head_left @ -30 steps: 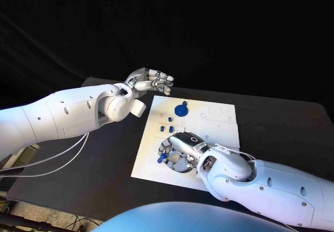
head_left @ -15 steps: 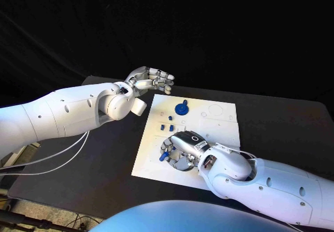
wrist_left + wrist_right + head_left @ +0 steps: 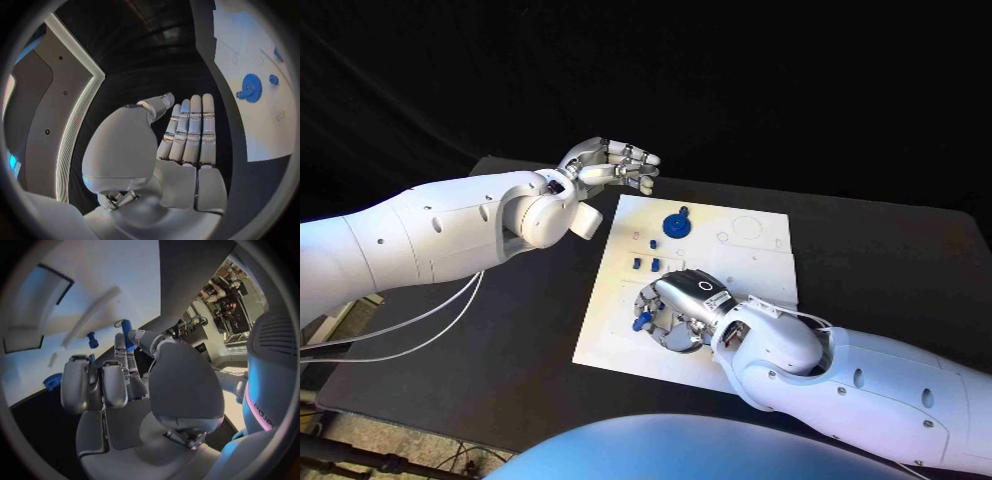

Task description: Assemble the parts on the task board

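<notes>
The white task board (image 3: 750, 262) lies mid-table. A blue gear (image 3: 675, 225) sits at its far end, also seen as the blue gear (image 3: 252, 88) past my left hand's fingertips. Small blue pegs (image 3: 646, 264) stand near the board's left edge. My right hand (image 3: 678, 305) hovers well above the board's near part and pinches a small blue part (image 3: 642, 322) between thumb and a finger; the right wrist view shows that blue part (image 3: 127, 335) at the fingertips, with a peg (image 3: 92, 340) beyond. My left hand (image 3: 610, 165) is raised beyond the board's far left corner, empty, its fingers (image 3: 189, 131) bent.
The black table (image 3: 877, 250) surrounds the board, with bare surface on both sides. My left forearm (image 3: 444, 235) hangs over the table's left part and my right forearm (image 3: 848, 370) crosses its near right part.
My right hand has edged slightly across the board's near part with the blue part still pinched. The left hand has stayed still.
</notes>
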